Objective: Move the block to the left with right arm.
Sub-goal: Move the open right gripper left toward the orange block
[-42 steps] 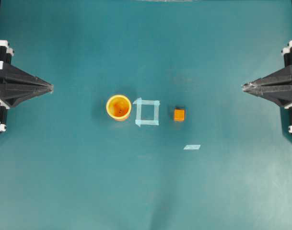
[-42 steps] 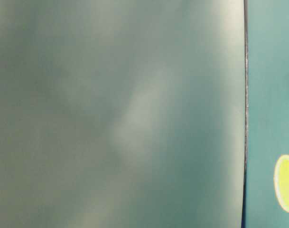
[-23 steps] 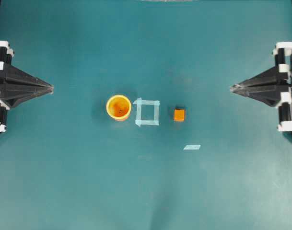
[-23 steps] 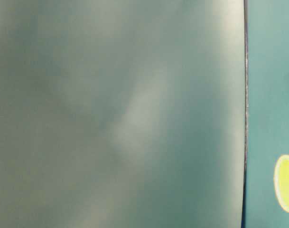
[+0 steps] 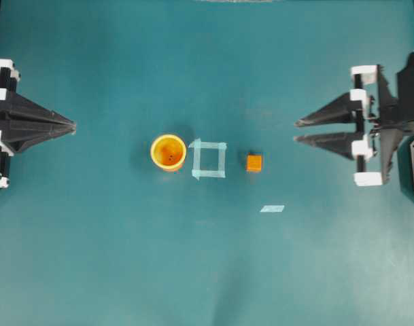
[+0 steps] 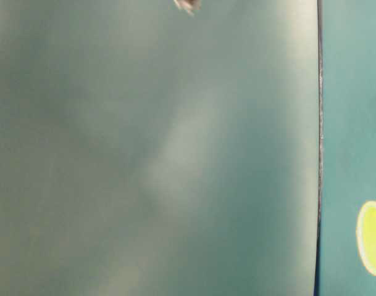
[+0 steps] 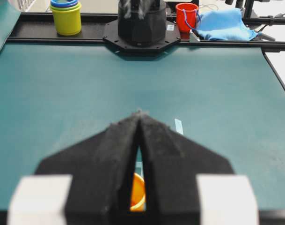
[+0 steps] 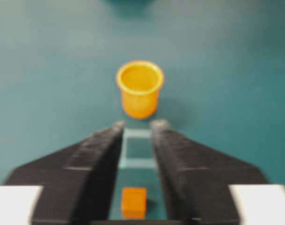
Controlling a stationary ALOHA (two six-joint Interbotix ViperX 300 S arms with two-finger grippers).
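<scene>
Little orange cube, the block (image 5: 254,163), sits on the smooth teal table (image 5: 125,258) just right of a pale tape square (image 5: 209,159). Right gripper (image 5: 297,130), fuzzy black wedge fingers, spread apart, empty, well apart from it.

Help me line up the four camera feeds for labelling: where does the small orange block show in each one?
Overhead: the block sits right of centre, just right of the tape square, well clear of the open right gripper.
Table-level: not in it; the picture is mostly blur.
Left wrist: not visible; the shut left gripper fills the foreground.
Right wrist: bottom centre, seen between the fingers.
Shared landmark: the orange cup.
</scene>
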